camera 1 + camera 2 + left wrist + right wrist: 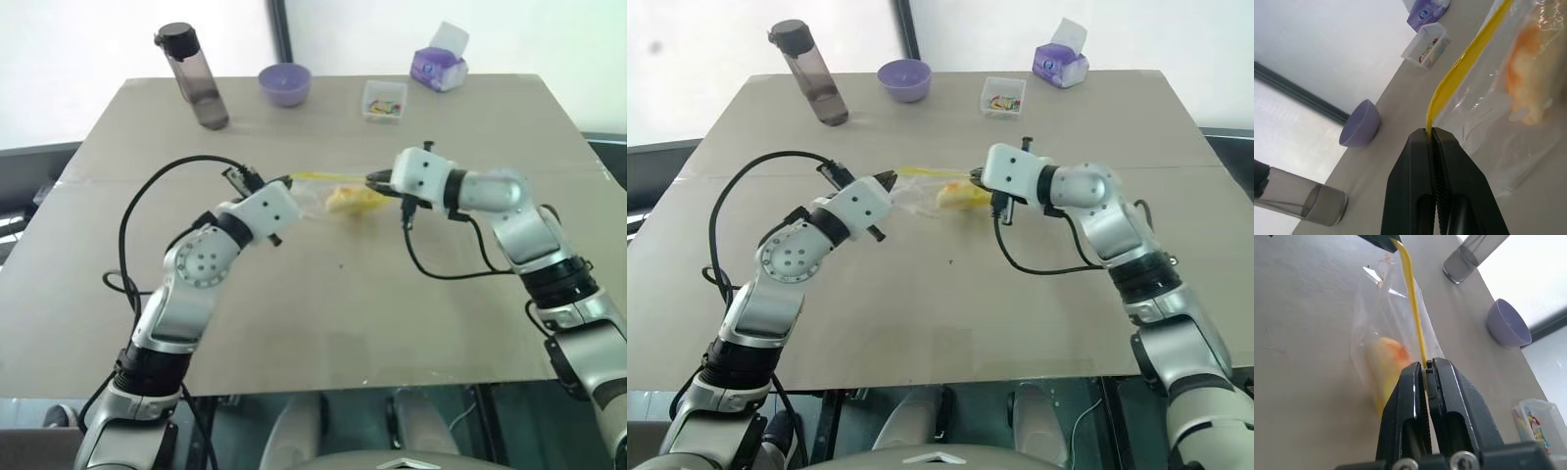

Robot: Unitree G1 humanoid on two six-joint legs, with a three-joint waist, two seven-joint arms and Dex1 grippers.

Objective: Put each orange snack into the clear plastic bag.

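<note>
The clear plastic bag (328, 196) hangs stretched between my two grippers above the middle of the table, its yellow strip (328, 176) pulled taut along the top. An orange snack (355, 201) sits inside the bag, toward its right end. My left gripper (291, 181) is shut on the strip's left end, seen close in the left wrist view (1431, 132). My right gripper (375, 178) is shut on the strip's right end (1426, 366). Through the clear film the orange snack (1387, 364) shows in the right wrist view.
Along the table's far edge stand a dark water bottle (193, 76), a purple bowl (284, 83), a small clear box of coloured bits (383, 101) and a purple tissue pack (439, 65). The tan table (323, 313) reaches toward me below the bag.
</note>
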